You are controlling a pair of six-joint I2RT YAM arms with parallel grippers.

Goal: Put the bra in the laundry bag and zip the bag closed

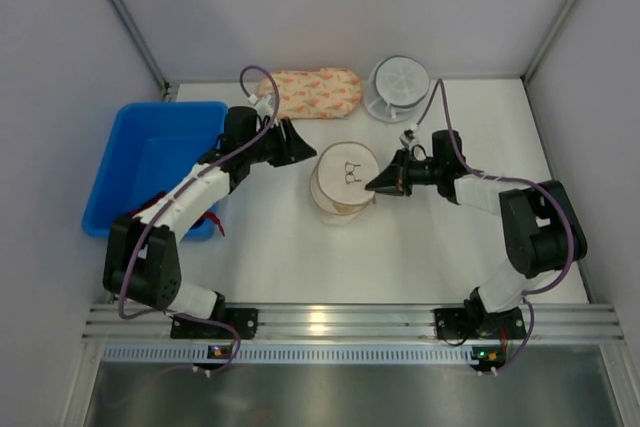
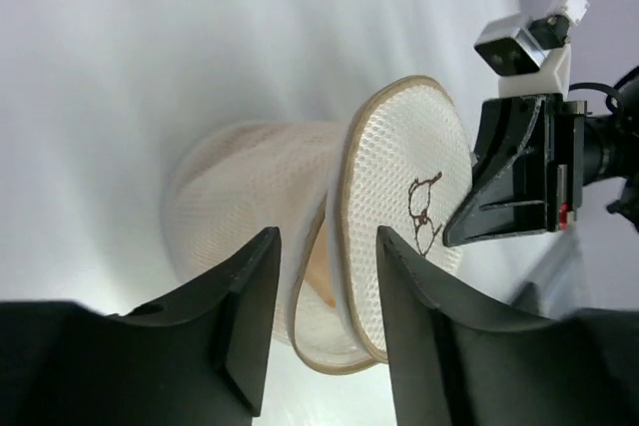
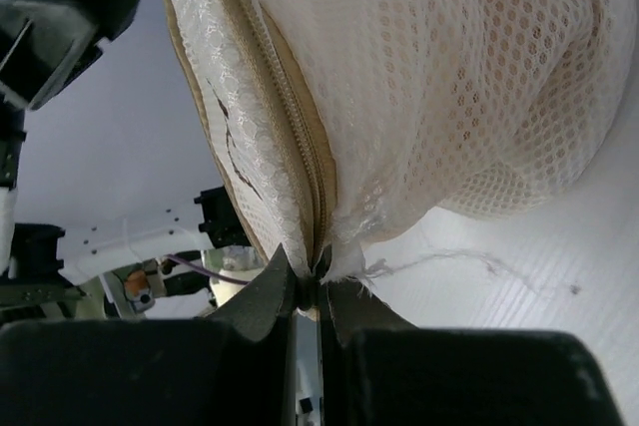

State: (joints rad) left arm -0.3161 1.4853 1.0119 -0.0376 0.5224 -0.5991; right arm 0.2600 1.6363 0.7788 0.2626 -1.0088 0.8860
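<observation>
The laundry bag (image 1: 340,187) is a round beige mesh clamshell with a small dark mark on its top dome, lying mid-table. In the left wrist view (image 2: 399,162) its domes stand slightly apart at the near edge, and the beige bra (image 2: 321,264) shows inside the gap. My left gripper (image 1: 300,144) is open and empty, just off the bag's upper-left edge; the left wrist view (image 2: 327,238) shows its jaws apart, not touching the bag. My right gripper (image 1: 375,185) is shut on the bag's zipper pull at its right edge, seen in the right wrist view (image 3: 308,284) at the zipper's end.
A blue bin (image 1: 150,162) stands at the left with a red cloth (image 1: 205,219) at its near corner. A peach floral pouch (image 1: 315,90) and a white round ribbed container (image 1: 400,82) lie at the back. Walls enclose the table on three sides.
</observation>
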